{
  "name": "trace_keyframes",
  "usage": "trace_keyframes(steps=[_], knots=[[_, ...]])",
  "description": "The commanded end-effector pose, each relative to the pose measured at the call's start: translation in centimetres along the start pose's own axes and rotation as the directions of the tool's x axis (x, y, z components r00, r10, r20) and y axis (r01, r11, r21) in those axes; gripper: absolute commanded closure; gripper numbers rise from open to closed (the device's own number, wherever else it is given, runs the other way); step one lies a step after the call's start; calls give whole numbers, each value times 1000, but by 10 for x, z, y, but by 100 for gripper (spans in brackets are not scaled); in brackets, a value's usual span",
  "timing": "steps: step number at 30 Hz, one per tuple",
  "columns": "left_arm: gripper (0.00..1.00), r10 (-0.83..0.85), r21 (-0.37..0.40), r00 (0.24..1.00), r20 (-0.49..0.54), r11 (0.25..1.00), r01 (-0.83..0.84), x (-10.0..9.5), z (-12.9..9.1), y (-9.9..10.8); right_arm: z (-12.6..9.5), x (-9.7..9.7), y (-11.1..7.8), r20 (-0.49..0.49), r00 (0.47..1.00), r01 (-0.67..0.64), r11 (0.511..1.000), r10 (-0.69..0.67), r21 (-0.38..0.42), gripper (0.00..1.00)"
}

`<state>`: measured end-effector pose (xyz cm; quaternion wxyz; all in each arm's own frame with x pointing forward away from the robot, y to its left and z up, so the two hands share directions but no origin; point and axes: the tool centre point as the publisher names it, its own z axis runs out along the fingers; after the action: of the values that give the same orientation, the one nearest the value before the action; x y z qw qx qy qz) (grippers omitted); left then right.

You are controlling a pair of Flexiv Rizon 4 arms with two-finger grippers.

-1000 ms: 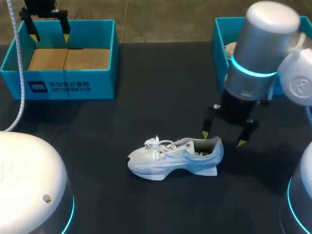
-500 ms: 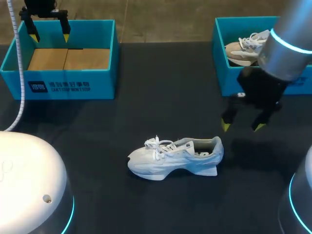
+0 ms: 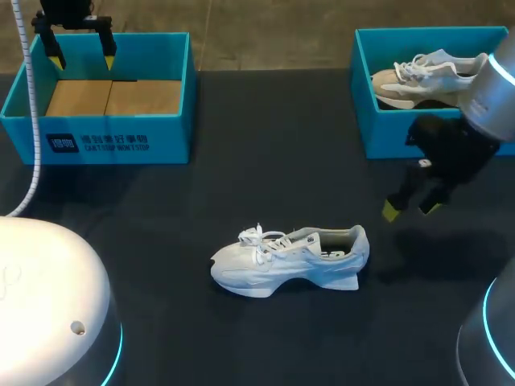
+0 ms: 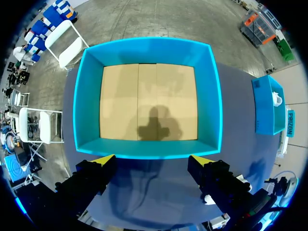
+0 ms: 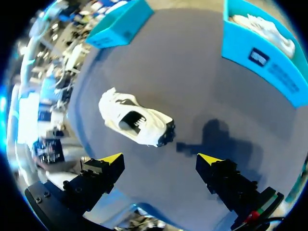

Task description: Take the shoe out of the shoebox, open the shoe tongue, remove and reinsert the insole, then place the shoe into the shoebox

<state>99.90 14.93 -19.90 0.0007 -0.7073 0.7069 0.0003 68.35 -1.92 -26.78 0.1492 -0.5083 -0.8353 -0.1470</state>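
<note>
A white shoe [image 3: 290, 259] lies on its sole in the middle of the dark table, toe to the left, laces tied; the right wrist view has the same shoe [image 5: 135, 120] ahead of the fingers. My right gripper [image 3: 411, 207] hangs open and empty above the table, right of the shoe's heel and in front of the right blue shoebox [image 3: 366, 121]. That shoebox holds a second pale shoe [image 3: 422, 78]. My left gripper [image 3: 80, 50] is open over the far rim of the left blue shoebox [image 3: 113, 141], whose brown floor [image 4: 148, 101] is bare.
The open dark tabletop [image 3: 265, 173] stretches between the two boxes. White arm bases [image 3: 48, 305] fill the near left and right corners. A white cable [image 3: 32, 129] runs down the left box's side.
My right gripper has risen away from the shoe's heel and swung to the right, toward the right shoebox. The shoe stays put and the left arm has not moved.
</note>
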Motion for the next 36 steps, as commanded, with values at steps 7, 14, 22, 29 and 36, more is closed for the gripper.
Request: trace_keyframes(steps=[7, 14, 22, 29, 36], knots=[[0, 0, 0, 1000, -1, 1000, 0, 0, 0, 0, 6, -6, -27, -156, 839, 509, 854, -521, -112, 0], [0, 0, 0, 1000, -1, 1000, 0, 0, 0, 0, 6, -6, -27, -156, 839, 509, 854, -521, -112, 0], [0, 0, 0, 1000, -1, 1000, 0, 0, 0, 0, -5, -15, -41, -13, 785, 597, 762, -619, -249, 0], [0, 0, 0, 1000, -1, 1000, 0, 0, 0, 0, -3, -42, -57, 94, 686, 695, 612, -721, -378, 0], [0, 0, 0, 1000, -1, 1000, 0, 0, 0, 0, 3, -51, -60, 101, 586, 755, 497, -804, -427, 0]])
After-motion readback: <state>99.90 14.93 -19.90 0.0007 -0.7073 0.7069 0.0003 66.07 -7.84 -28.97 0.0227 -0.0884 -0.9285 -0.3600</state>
